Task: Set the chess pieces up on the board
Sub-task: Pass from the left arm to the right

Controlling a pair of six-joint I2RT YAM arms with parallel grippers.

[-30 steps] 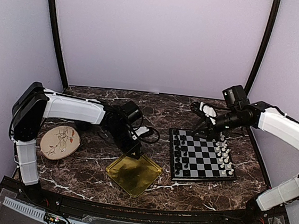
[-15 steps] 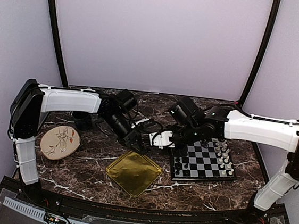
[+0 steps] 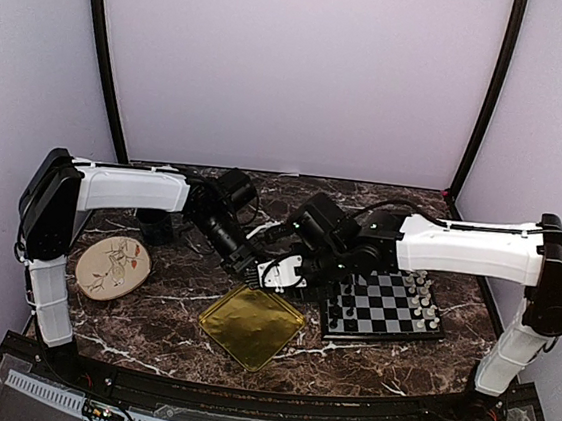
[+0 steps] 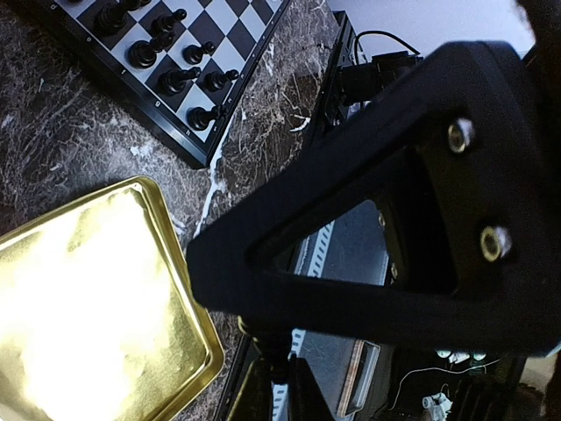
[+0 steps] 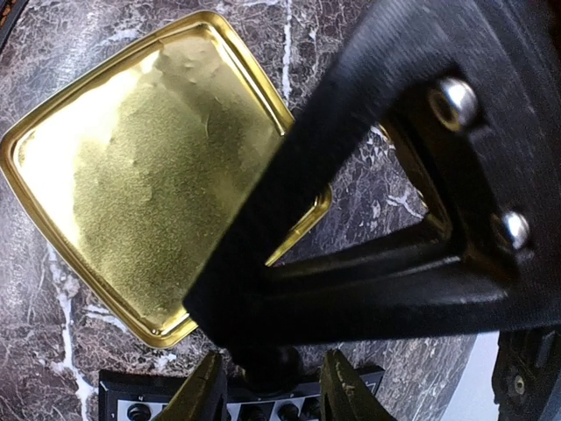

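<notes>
The square gold metal tray (image 3: 251, 325) lies on the dark marbled table (image 3: 365, 365), directly on the near side of the left gripper (image 3: 247, 270) and the right gripper (image 3: 284, 273). Both claws hang over its far corner.

The flat black-and-white checkerboard (image 3: 384, 300) lies just to the right of the right gripper. The black chess pieces (image 3: 338, 295) stand along the board side nearest this claw. The white chess pieces (image 3: 423, 298) stand along the side farthest from it. The round floral plate (image 3: 112, 266) lies well to the left of the left gripper.

The two claws are set tip to tip. Whether they touch cannot be determined. The left claw is nearly closed, and the right claw is part open.

Left arm pose: the white upper link runs level from the shoulder toward the centre, and the black forearm slopes down to the claw.

Right arm pose: the white link extends level from the right, and the black wrist bends down toward the left claw, hiding the board's far left corner.
</notes>
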